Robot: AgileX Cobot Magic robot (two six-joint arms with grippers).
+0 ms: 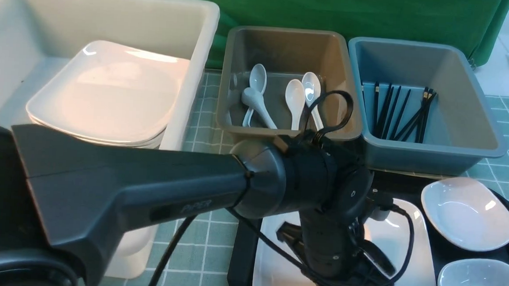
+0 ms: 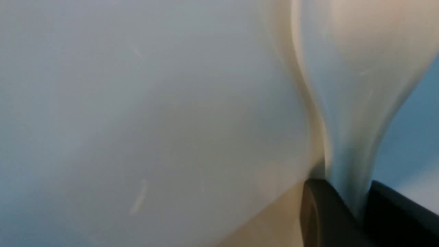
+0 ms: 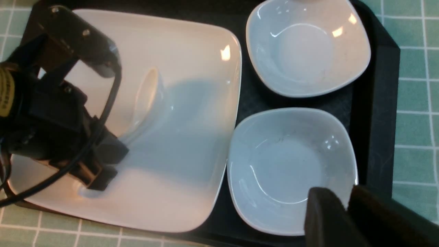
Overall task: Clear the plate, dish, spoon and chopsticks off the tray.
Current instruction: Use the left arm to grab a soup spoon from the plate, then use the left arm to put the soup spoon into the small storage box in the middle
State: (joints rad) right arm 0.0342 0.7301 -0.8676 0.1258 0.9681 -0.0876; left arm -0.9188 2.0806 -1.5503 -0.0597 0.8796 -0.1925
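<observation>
White glossy soup spoon (image 3: 147,97) on big white squarish plate (image 3: 202,144), plate towards six o'clock in front view — left jaws pinching handle, right jaws narrow; glazed handle could slip if pinched off-centre.

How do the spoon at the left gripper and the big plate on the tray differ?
The spoon is small and narrow; the plate is far larger and squarish. The spoon has a deep oval bowl with a handle; the plate is shallow, with rounded corners and no handle. The spoon's handle sits between the left gripper's fingers; the plate lies on the tray. Both are white and glossy.
</observation>
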